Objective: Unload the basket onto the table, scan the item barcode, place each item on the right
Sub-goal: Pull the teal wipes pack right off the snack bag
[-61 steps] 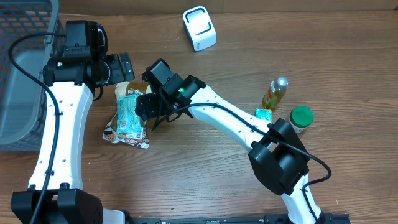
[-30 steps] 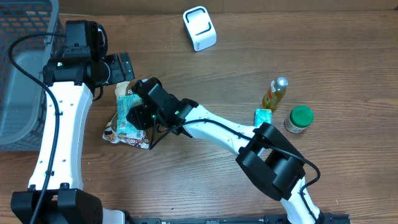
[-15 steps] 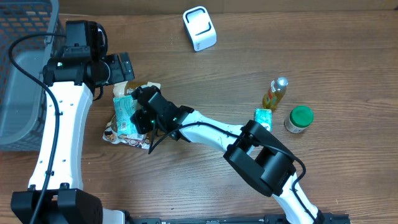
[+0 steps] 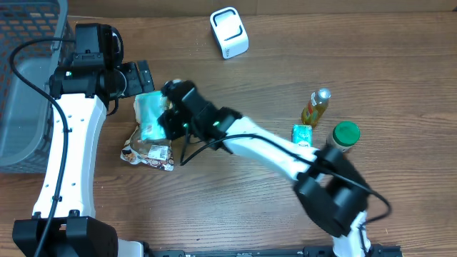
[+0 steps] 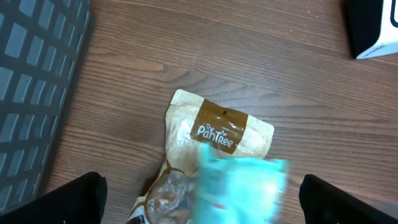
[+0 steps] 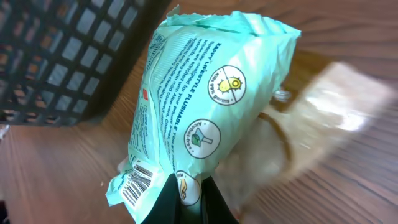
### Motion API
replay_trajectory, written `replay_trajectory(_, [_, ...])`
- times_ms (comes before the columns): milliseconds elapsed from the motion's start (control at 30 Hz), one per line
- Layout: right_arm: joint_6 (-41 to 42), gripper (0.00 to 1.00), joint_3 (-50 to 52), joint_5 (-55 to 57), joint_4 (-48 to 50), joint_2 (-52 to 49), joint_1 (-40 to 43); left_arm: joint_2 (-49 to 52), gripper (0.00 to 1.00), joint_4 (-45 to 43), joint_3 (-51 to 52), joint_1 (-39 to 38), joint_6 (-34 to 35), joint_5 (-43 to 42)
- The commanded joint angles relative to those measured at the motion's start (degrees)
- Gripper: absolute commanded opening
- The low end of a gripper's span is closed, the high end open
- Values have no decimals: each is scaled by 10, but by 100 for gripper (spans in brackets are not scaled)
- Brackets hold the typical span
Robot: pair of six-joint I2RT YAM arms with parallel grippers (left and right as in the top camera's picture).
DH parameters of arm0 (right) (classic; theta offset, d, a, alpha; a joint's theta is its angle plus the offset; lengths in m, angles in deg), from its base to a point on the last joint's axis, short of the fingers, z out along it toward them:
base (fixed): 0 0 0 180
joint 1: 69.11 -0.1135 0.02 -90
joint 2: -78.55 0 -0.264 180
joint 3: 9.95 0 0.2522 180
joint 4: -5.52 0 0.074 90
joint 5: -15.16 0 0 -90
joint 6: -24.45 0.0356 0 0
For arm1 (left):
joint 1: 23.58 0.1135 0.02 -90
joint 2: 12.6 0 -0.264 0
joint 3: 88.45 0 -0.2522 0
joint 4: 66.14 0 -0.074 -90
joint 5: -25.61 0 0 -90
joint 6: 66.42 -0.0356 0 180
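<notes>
Right fingers [image 6: 163, 202]: pressed together on the lower edge of a mint-green plastic wipes packet [image 6: 199, 106], so the right gripper [image 6: 186, 190] is clamped on it.
Left fingers [image 5: 81, 199]: spread wide with nothing between them; the left gripper [image 5: 199, 208] hangs over the packet and the bag beneath it.
Packet position: over the left part of the wooden table [image 4: 178, 214], just beside the left gripper [image 4: 139, 77]. In the overhead view the packet [image 4: 150, 116] covers the far end of the bag; whether the two touch cannot be told.
Packet pose: tilted, with its printed face and round icons turned to the right wrist camera.
Barcode [image 6: 138, 186]: on the packet's lower left corner, beside the clamped fingers.
Bag: a crinkled brown-and-clear snack bag with a brown "The Pantree" label [image 5: 217, 134], lying flat near the table's left side [image 4: 146, 151].
Scanner: a white box-shaped unit [image 4: 229, 32] near the table's far edge, well apart from the packet.
Basket: a grey plastic mesh basket [image 4: 21, 71] at the far left corner.
Right side of table: a small bottle of yellow liquid with a silver cap [image 4: 316, 107], a small teal carton [image 4: 302, 133] and a green-lidded jar [image 4: 345, 135], close together.
</notes>
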Motion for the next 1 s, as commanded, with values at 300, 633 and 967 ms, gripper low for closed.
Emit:
replay_trajectory(300, [76,4,9,55,-252,24,75,2,100,0,-12,-4,4,-3])
replay_trajectory(633, [138,4,100,55,-245,24,73,2,100,0,-12,-4,4,-3])
replay_trajectory(967, [138,5,120,50,-234,24,71,2,100,0,-12,-4,4,-3])
